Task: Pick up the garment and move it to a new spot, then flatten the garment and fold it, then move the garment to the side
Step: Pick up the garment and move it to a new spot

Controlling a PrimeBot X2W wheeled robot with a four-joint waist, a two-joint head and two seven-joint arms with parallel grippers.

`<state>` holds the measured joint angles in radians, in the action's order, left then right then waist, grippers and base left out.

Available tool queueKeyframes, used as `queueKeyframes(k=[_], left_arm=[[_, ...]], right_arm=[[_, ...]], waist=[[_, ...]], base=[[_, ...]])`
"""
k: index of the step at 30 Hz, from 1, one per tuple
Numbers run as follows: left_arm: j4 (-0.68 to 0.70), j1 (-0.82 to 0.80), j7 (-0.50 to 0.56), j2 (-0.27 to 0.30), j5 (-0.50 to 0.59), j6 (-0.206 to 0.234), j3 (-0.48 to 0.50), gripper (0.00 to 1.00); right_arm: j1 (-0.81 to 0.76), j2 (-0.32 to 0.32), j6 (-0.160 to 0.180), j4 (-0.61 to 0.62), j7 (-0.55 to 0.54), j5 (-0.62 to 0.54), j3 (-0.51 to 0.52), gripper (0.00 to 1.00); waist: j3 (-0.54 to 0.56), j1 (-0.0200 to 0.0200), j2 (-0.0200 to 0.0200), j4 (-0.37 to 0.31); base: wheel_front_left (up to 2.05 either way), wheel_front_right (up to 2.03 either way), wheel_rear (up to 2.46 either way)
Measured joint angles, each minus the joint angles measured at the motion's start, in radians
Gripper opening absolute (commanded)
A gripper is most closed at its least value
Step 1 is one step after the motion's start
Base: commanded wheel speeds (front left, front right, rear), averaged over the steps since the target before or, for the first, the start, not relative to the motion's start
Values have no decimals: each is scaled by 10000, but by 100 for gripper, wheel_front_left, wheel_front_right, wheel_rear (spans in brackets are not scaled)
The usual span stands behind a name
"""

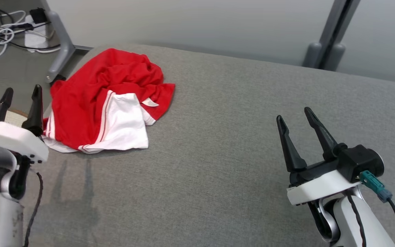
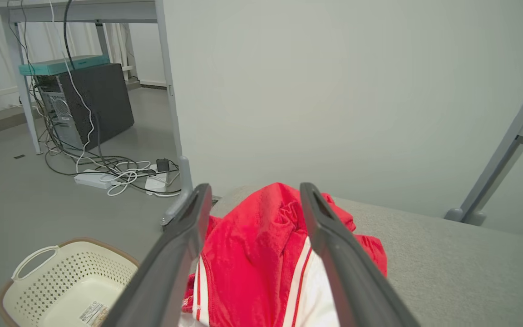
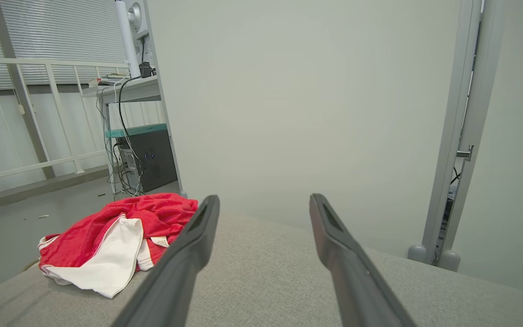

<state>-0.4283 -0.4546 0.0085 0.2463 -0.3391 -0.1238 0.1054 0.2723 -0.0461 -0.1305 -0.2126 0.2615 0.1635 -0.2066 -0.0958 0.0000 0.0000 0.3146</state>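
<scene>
Head view has the crumpled garment (image 1: 108, 99) at the bench's (image 1: 235, 120) far left, the left pincer (image 1: 23, 88) wide and empty just beside it, seemingly poised to grab, the right pincer (image 1: 293, 113) wide, empty, well apart at near right.

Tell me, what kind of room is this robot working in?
Probably an office or lab, not a home: a desktop computer stands under a desk amid loose cables, and the red-and-white garment lies on a grey fabric-covered table.
</scene>
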Motion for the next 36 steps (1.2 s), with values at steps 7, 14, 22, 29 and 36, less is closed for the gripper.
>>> queueKeyframes(k=[7, 14, 22, 29, 36], left_arm=[[-865, -1333, 1643, 986, -1881, -59, -368, 100], [-2533, -2631, 3066, 2339, -3066, -61, -949, 100], [-4180, -3376, 3843, 3438, -3668, -61, -1241, 100], [-5317, -3697, 4372, 3810, -4144, -61, -1774, 100], [-5390, -3687, 4614, 3925, -4790, -61, -2349, 11]], right_arm=[[458, 0, 0, 213, 2, -134, -12, 100], [918, -10, 0, 418, 2, -222, 35, 100], [1263, -10, 0, 702, 0, -234, 4, 100], [1383, -10, 0, 792, 0, -272, 69, 100], [1380, -10, 0, 855, 0, -380, 123, 100]], waist=[[-761, 1, 0, -907], [-1665, 0, 0, -1965], [-2530, 0, 0, -2919], [-3172, 0, 0, -3496], [-3352, 0, 0, -3592]], base=[[0, 0, 0], [0, 0, 0], [0, 0, 0], [0, 0, 0], [0, 0, 0]])
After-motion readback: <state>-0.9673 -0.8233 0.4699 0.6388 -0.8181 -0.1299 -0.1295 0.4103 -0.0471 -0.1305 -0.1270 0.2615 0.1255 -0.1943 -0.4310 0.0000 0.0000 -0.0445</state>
